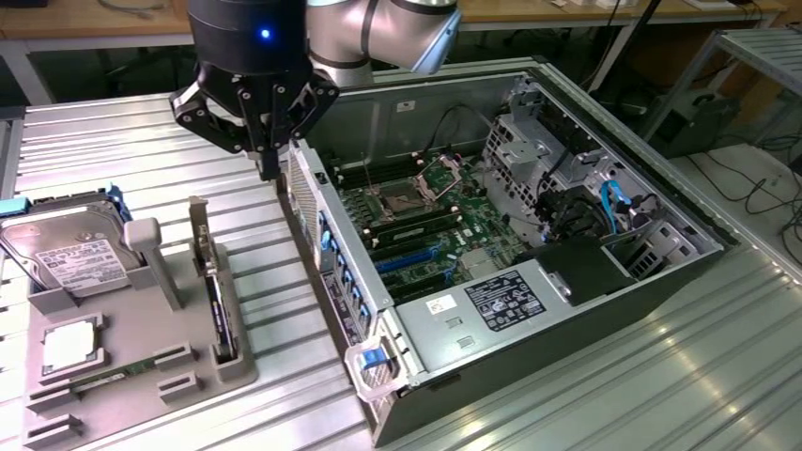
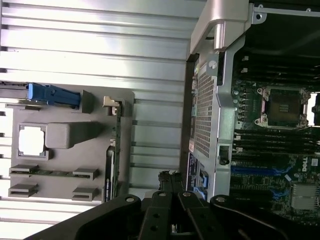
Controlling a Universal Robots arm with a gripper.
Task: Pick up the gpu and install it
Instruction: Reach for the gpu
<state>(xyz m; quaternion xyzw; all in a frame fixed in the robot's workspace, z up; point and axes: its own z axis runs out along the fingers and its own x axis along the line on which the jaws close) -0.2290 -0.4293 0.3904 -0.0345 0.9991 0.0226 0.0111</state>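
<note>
- One gpu [image 1: 221, 315] [image 2: 111, 165] is standing on edge in a slot of the grey holder tray [image 1: 239, 371] [image 2: 65, 160]. Its silver end bracket is pointing up at the end farther from the exterior camera.
- One hard drive [image 1: 69, 252] is leaning in the same tray, at the exterior view's left.
- One processor chip [image 1: 69, 345] [image 2: 31, 139] is lying flat in a square pocket of the tray.
- One green memory stick [image 1: 119, 374] [image 2: 52, 173] is standing on its long edge in the tray between small grey clips, just beside the chip.
- One computer case [image 1: 551, 371] [image 2: 202, 115] is lying on its side with its panel off, at the exterior view's right of the tray. It is exposing one motherboard [image 1: 426, 235] [image 2: 280, 165] with one open processor socket [image 1: 404, 199] [image 2: 282, 107].
- One ribbed metal table [image 1: 677, 376] [image 2: 100, 30] is carrying the tray and the case.
- One arm [image 1: 376, 28] is reaching in from the far side, with its black wrist pointing straight down.
- One gripper [image 1: 267, 172] [image 2: 170, 176] is hovering above the strip of table between the tray and the case's perforated rear wall, close to that wall.
- The jaws are pressing together and are holding nothing.
- The gripper is standing clear of the gpu, beyond its bracket end, and is touching neither the tray nor the card.
</note>
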